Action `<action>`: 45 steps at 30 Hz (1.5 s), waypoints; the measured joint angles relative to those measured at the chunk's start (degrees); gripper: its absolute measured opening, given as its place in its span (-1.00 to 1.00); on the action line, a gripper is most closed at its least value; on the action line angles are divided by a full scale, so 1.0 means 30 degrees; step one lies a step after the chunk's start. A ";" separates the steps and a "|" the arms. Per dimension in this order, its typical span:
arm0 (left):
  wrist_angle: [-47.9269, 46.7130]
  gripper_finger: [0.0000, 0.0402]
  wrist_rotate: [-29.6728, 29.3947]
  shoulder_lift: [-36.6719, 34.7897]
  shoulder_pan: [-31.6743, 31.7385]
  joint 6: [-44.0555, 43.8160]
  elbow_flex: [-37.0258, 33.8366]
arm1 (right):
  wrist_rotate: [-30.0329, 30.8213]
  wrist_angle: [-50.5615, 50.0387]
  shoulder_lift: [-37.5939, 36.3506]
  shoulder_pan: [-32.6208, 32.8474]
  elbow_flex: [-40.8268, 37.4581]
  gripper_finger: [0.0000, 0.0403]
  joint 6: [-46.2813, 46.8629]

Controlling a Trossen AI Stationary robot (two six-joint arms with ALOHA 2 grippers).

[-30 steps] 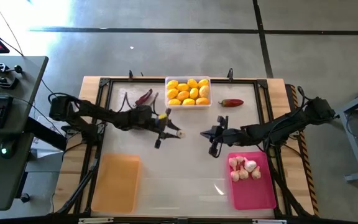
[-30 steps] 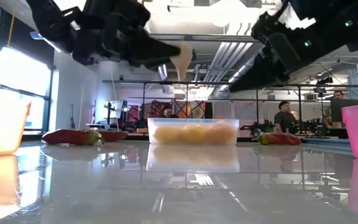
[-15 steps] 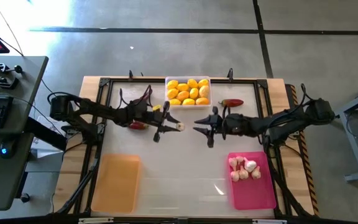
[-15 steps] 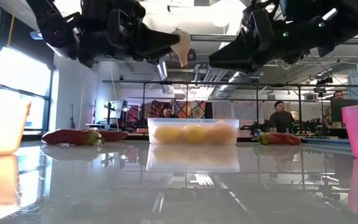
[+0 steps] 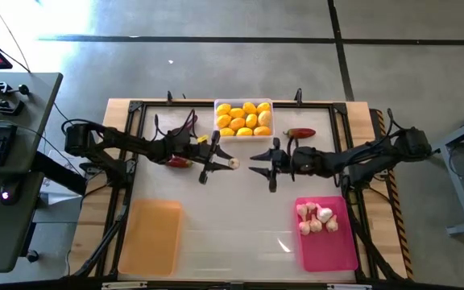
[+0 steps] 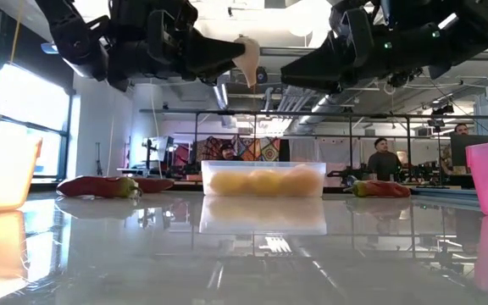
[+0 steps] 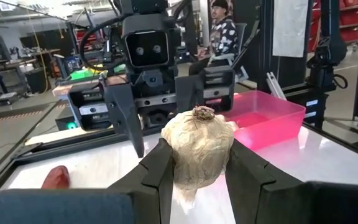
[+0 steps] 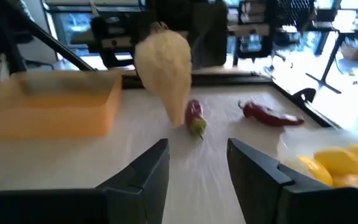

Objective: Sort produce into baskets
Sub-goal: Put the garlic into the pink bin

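Note:
A whitish garlic bulb hangs high over the table's middle, with my left gripper shut on it. My right gripper faces it from the right, open, fingers level and a short gap away from the bulb. Yellow lemons fill the clear tray at the far edge. Several garlic bulbs lie in the pink tray at the near right. The orange tray sits at the near left. Red chilies lie on the table: one right of the clear tray, others by my left arm. My left gripper pinches the garlic bulb's two bulging sides between its two fingers. The fingers reach level, from the table's left. The bulb is lifted clear, its root end up and its pointed end down.
A chili lies under my left arm. The open middle and near-middle of the white tabletop lie between the orange and pink trays. People sit in the room beyond the far edge.
My right gripper has swung toward the far edge and the left, up to the garlic bulb, and has opened. My left gripper has carried the bulb a little toward the far edge, still shut on it.

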 joint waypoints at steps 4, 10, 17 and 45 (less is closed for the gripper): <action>0.0102 -0.54 0.0000 0.0000 -0.0172 0.0000 0.0000 | -0.0289 0.1407 0.0706 0.0078 0.0000 -0.24 -0.0692; 0.0127 -0.54 0.0000 0.0000 -0.0256 0.0000 0.0007 | -0.0347 0.2020 0.1179 0.0169 0.0152 -0.19 -0.0812; 0.0113 -0.54 0.0000 0.0000 -0.0256 0.0007 0.0007 | -0.0336 0.1794 0.1202 0.0401 0.0549 0.06 -0.0643; 0.0964 -0.54 -0.0087 0.0000 -0.1145 0.0525 0.0036 | -0.1797 -0.0082 0.4201 0.0448 0.4000 0.15 0.1424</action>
